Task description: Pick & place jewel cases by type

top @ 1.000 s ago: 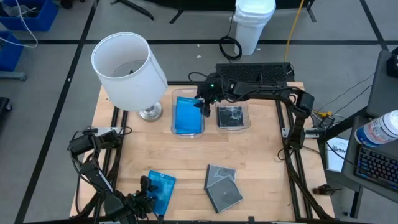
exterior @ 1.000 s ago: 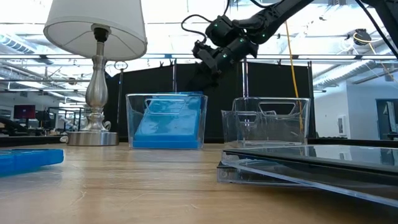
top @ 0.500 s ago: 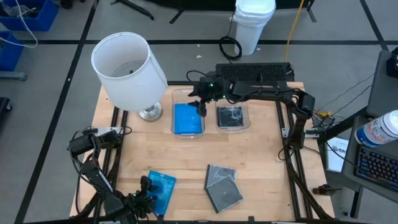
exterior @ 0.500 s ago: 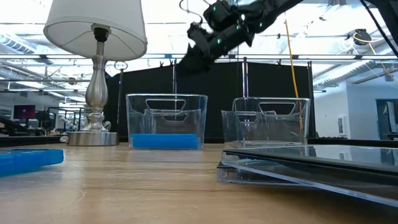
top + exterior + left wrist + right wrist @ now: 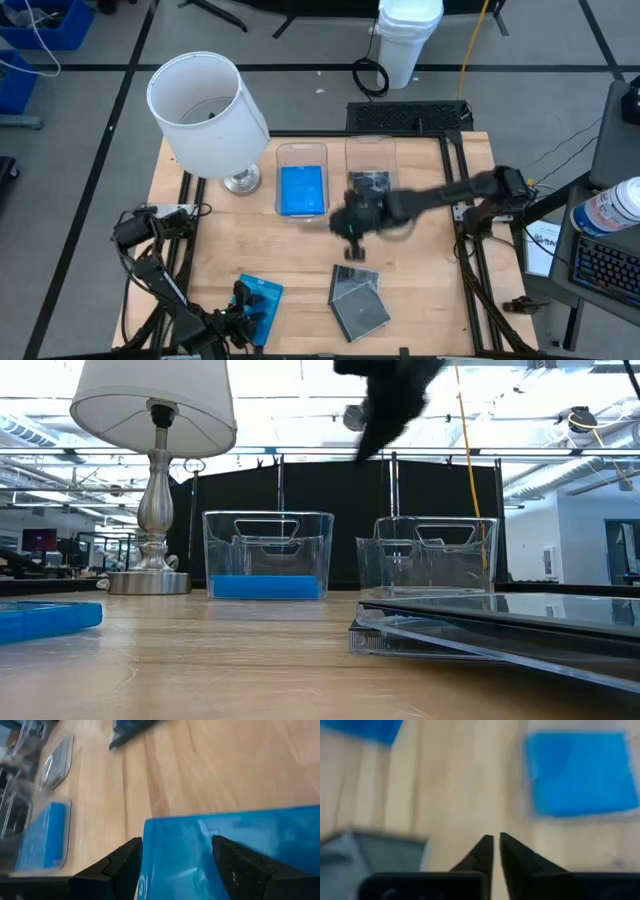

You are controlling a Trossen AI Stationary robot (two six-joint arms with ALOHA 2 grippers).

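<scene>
The blue jewel case (image 5: 301,190) now lies flat in the left bin (image 5: 301,153). The right claw (image 5: 352,236), emptied and pinched closed, has been swung toward the grey cases (image 5: 357,302) at lower centre; the left claw (image 5: 243,312) straddles another blue case (image 5: 262,298).

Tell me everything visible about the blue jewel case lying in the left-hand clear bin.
The blue jewel case is a thin, flat, bright blue plastic square. It lies flat on the floor of the clear rectangular bin beside the lamp; the low view shows it as a low blue strip along the bin's bottom. It takes up the nearer part of the bin, leaving the far end bare. Nothing grips it: the right gripper is shut and off over the bare table.
</scene>
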